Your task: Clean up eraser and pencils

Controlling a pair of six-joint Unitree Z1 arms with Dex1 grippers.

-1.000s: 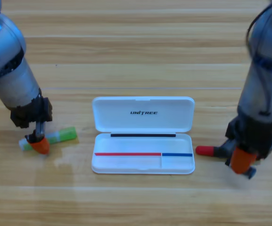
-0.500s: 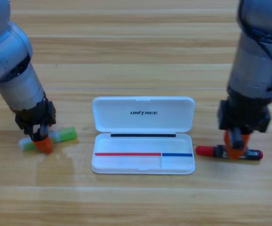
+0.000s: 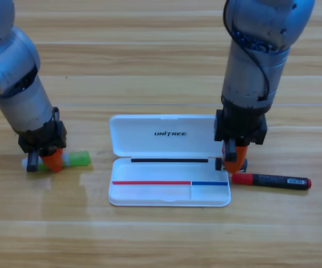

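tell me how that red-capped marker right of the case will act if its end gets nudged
The red-capped marker looks like a round, rigid stick lying flat on the table, so it would probably roll or pivot rather than bend. Its smooth body may slip. The right gripper hangs just above its cap end.

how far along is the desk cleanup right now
Nothing is packed yet: the open white case holds none of the items. In hand: the left gripper is down on the green pencil, and the right gripper sits at the case's right edge. Left: the red-capped pencil lies on the table; the eraser isn't clearly visible.
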